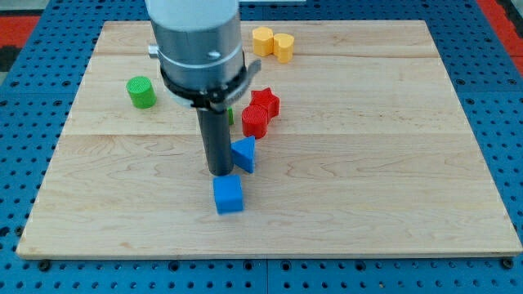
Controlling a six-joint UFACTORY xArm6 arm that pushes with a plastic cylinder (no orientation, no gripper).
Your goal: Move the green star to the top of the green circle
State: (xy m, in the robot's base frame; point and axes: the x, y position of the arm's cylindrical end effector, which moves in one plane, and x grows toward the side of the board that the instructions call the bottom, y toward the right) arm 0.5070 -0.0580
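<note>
The green circle [140, 91] stands on the wooden board [392, 163] at the view's upper left. The green star [230, 117] is almost wholly hidden behind my rod; only a green sliver shows at the rod's right edge, well to the right of the circle. My tip [221, 173] rests on the board below that sliver. It sits just left of a blue triangle [244, 153] and just above a blue cube [228, 194].
A red star [266, 101] and a red cylinder [254, 122] sit close together right of the rod. A yellow hexagon [262, 37] and a yellow heart [283, 46] touch near the board's top edge.
</note>
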